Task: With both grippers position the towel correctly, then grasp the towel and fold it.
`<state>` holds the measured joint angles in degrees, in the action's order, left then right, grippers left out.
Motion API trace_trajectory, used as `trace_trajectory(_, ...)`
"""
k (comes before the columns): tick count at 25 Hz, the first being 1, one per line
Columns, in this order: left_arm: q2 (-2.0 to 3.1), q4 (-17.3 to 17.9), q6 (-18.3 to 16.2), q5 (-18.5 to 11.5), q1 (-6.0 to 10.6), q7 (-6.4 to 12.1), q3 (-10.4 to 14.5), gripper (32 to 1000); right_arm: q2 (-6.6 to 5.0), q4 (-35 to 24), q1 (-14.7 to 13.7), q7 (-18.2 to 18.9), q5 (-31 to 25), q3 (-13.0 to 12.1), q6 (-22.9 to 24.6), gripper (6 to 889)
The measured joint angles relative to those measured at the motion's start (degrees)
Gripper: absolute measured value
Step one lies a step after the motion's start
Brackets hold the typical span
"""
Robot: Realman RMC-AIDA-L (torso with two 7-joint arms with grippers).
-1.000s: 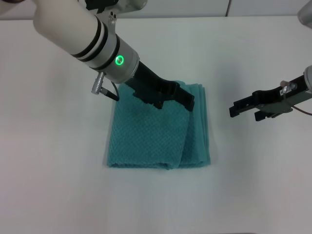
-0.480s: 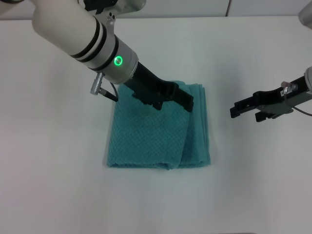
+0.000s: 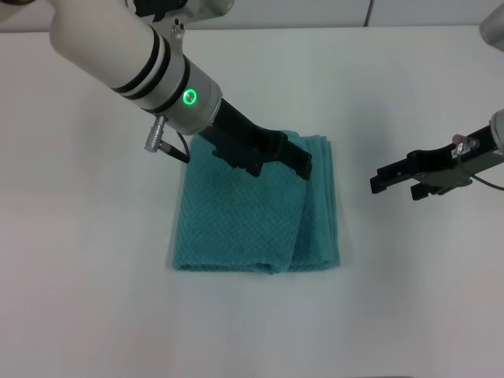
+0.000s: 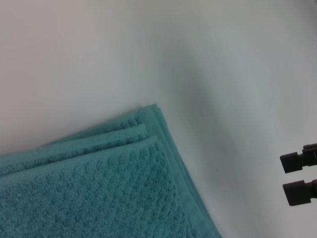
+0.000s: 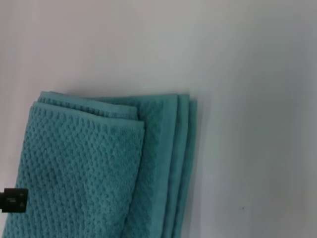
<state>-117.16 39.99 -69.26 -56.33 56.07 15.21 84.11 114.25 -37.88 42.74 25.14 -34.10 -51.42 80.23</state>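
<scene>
The folded towel (image 3: 257, 211) lay mid-table (image 3: 409, 299), layered edges facing right. The left gripper (image 3: 303, 163) hovered over its far edge, fingers open. The right gripper (image 3: 379, 179), fingers apart, waited well right over bare surface.

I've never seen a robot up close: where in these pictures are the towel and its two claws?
towel (image 3: 236, 220): head view, middle of the top layer.
left gripper (image 3: 303, 167): head view, fingertips over the towel.
right gripper (image 3: 379, 179): head view, fingertips above the bare table.

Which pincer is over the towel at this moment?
The left pincer, above the towel's far right part; the right pincer hangs over bare table.
</scene>
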Motion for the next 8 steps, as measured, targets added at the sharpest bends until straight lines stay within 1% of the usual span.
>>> trace_trajectory(5, 0.0, 0.0, -0.6, 0.4, 0.0, 0.32, -1.7, 919, 0.0, 0.0, 0.0, 0.0, 0.0, 0.0, -0.1, 881)
trace_trajectory(8, 0.0, 0.0, -0.6, 0.5, -0.03, 0.33, -1.9, 919, 0.0, 0.0, -0.1, 0.0, 0.0, 0.0, -0.1, 881)
